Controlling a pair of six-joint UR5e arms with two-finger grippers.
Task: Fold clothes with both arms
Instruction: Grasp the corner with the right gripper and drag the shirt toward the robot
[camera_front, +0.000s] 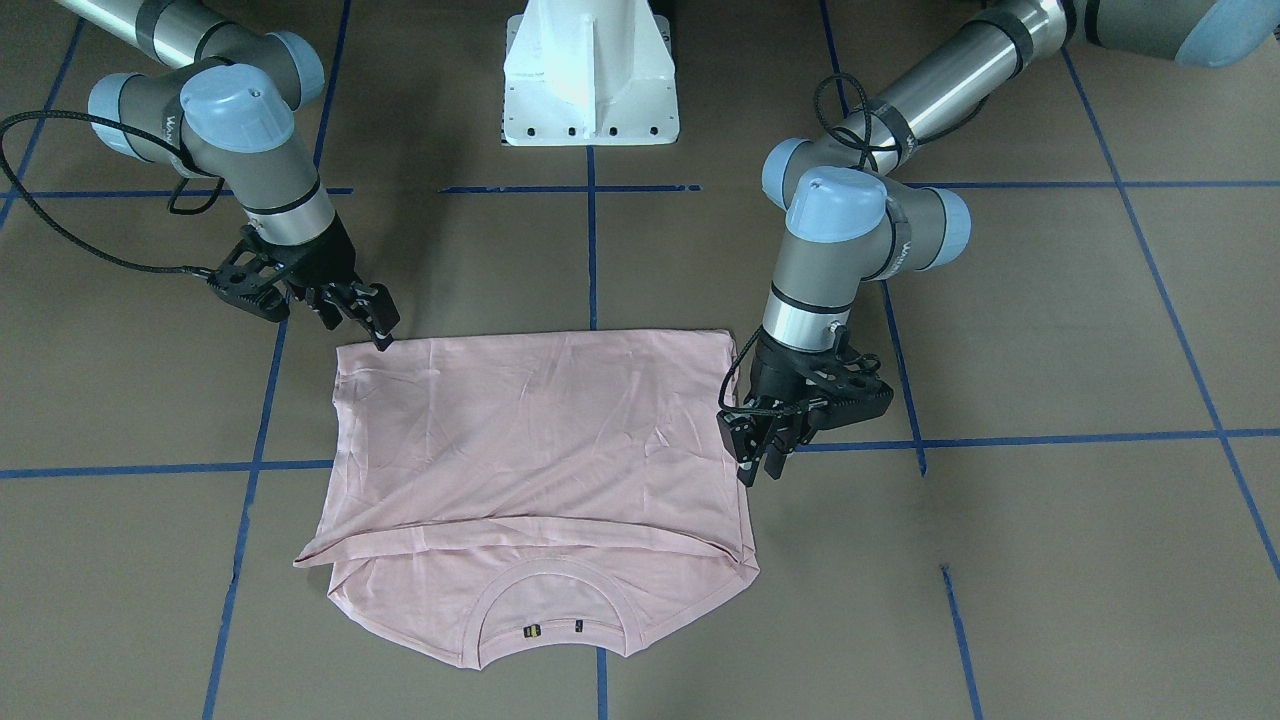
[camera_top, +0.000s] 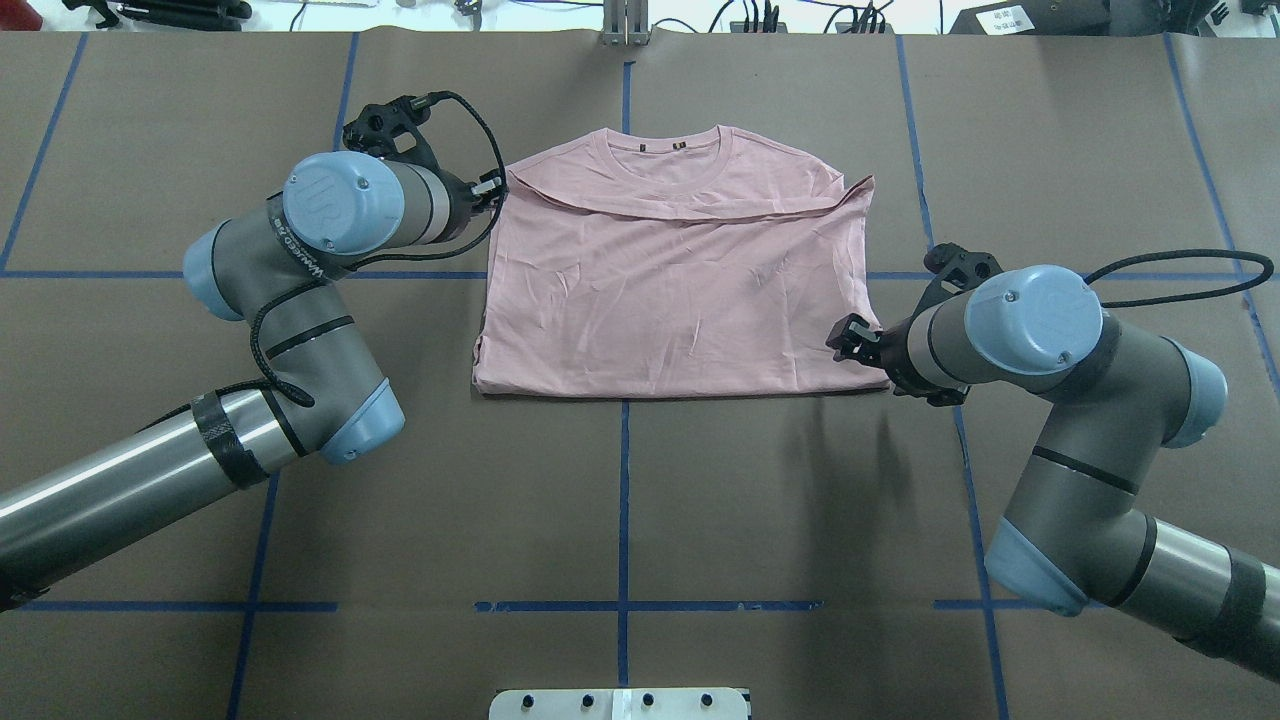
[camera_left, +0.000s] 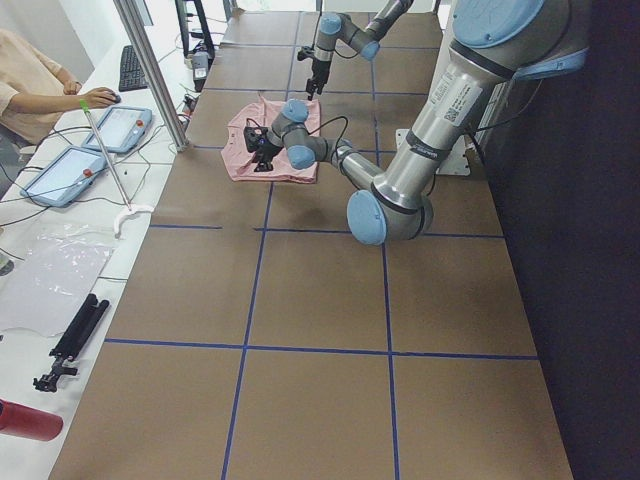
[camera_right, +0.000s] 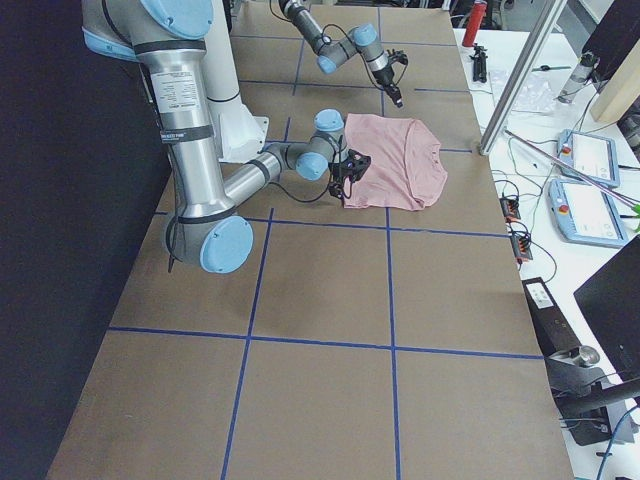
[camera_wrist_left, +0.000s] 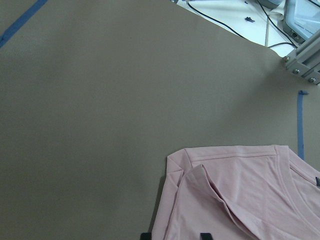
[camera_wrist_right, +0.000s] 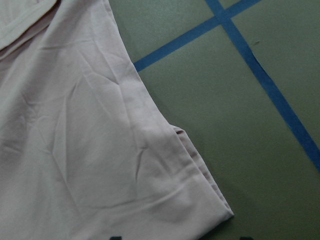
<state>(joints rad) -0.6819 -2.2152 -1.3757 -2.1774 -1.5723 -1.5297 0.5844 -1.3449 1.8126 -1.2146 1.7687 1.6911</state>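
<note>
T-shirt (camera_top: 680, 290) lies flat mid-surface (camera_top: 700, 500), lower half folded up over the chest so no print shows, with the collar (camera_top: 665, 160) and its inner tags on the edge away from the robot. Left tool (camera_front: 762, 460) hangs just beside the shirt's left edge near the shoulder. Right tool (camera_front: 362, 322) sits at the near right corner, one tip down at the cloth, contact hard to tell. Both wrist views cut the fingers to bare tips at the frame bottom, but those tips sit apart with nothing clamped, so both look spread, probably wider on the right.
</note>
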